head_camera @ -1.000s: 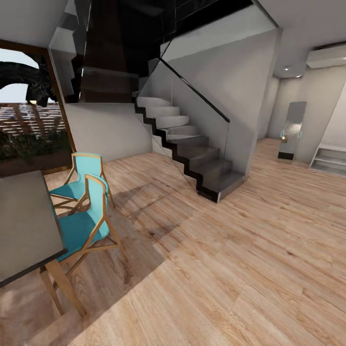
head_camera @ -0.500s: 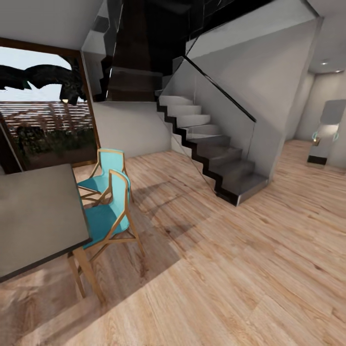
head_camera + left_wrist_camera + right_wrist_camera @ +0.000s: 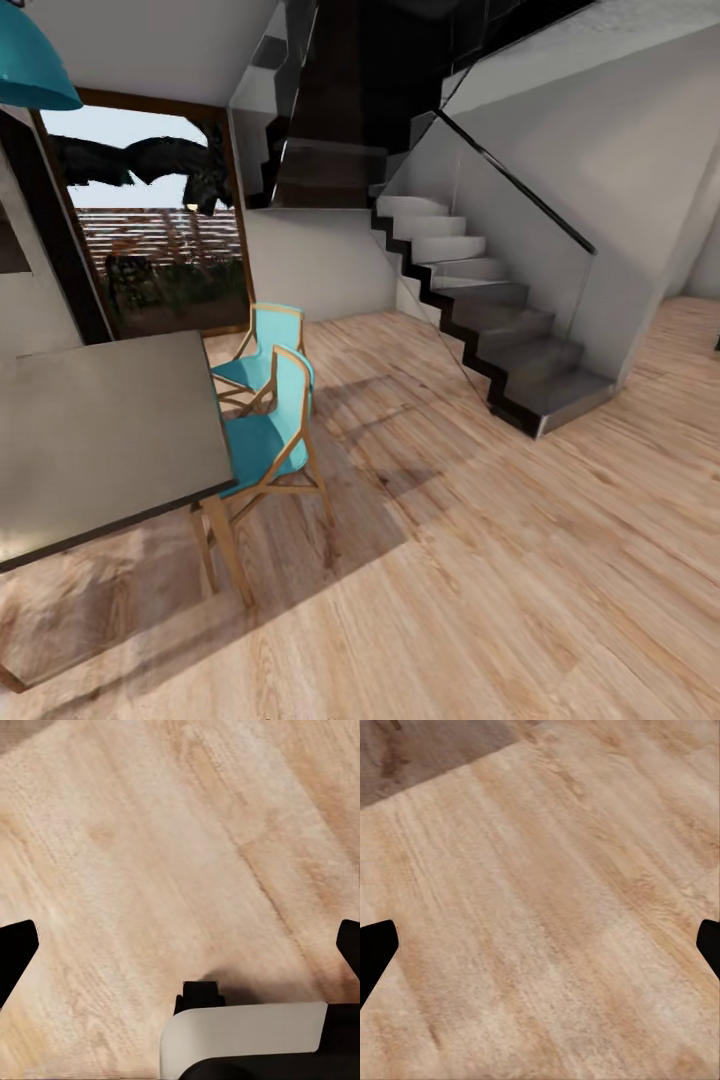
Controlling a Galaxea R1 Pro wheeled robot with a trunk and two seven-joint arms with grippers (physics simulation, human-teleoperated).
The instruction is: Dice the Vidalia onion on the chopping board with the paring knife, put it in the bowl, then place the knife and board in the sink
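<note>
Both hands hang low over the light wood floor [image 3: 150, 855]: the left hand [image 3: 180, 945] and the right hand [image 3: 540, 945] each show dark fingertips spread wide apart, with nothing between them. Beyond them stand a grey dining table [image 3: 100, 430], two turquoise chairs [image 3: 265, 420] and a staircase [image 3: 480, 310]. I see no kitchen, sink or onion from here. My guess is the robot is travelling; next it must find the kitchen and face the sink.
</note>
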